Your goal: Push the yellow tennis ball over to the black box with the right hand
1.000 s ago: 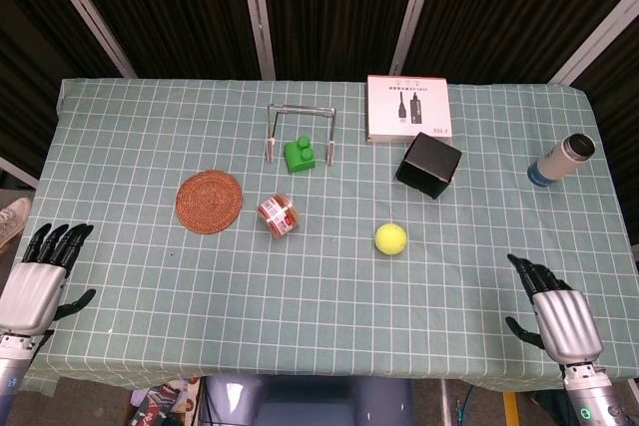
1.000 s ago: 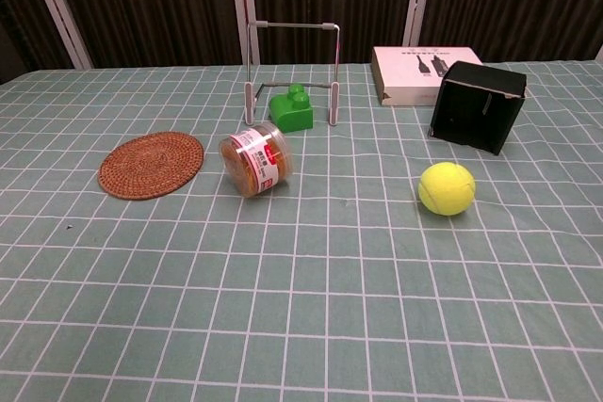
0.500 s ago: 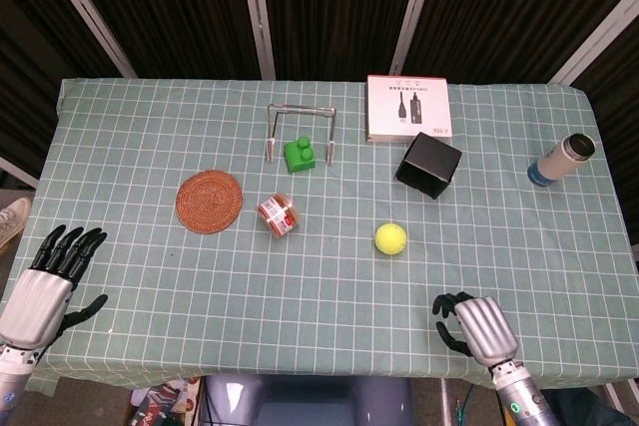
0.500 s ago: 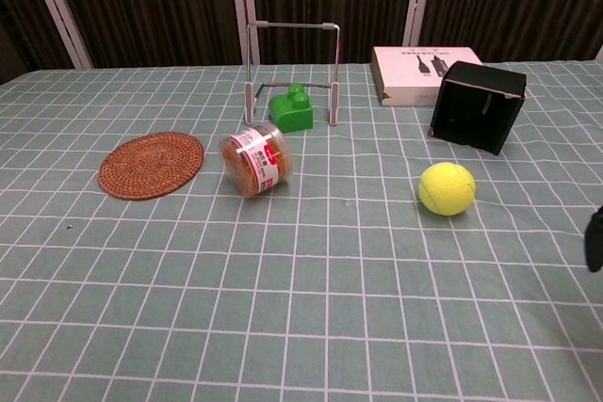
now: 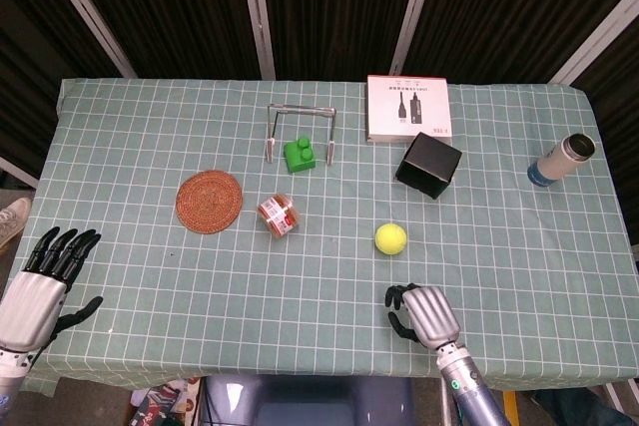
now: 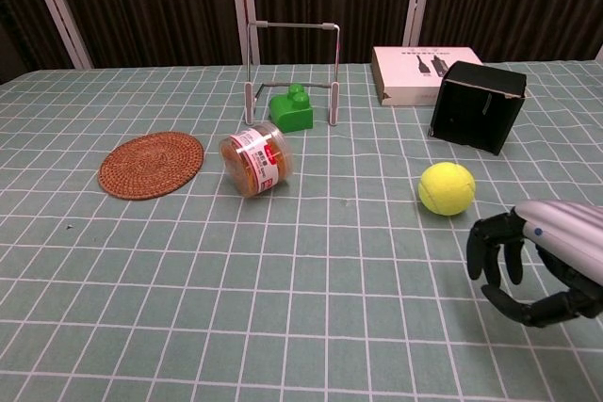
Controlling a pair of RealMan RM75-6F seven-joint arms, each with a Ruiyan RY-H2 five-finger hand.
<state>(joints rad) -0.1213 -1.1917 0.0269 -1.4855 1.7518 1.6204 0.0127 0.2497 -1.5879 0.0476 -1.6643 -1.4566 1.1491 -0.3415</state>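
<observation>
Fuzzy felt tennis ball (image 6: 447, 187); matt black box (image 6: 477, 105), probably cardboard.

Right hand (image 6: 542, 261) cut at chest view's edge; box (image 5: 407, 108) print too small.

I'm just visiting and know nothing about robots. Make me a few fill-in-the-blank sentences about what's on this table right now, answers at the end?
1. The ball lying between the right hand and the black box is ____ in colour.
2. The green block sits under a small metal ____.
3. The right hand is ____ the ball, not touching it.
4. The jar lies on its ____, right of the woven mat.

Missing words: yellow; frame; near; side
</observation>
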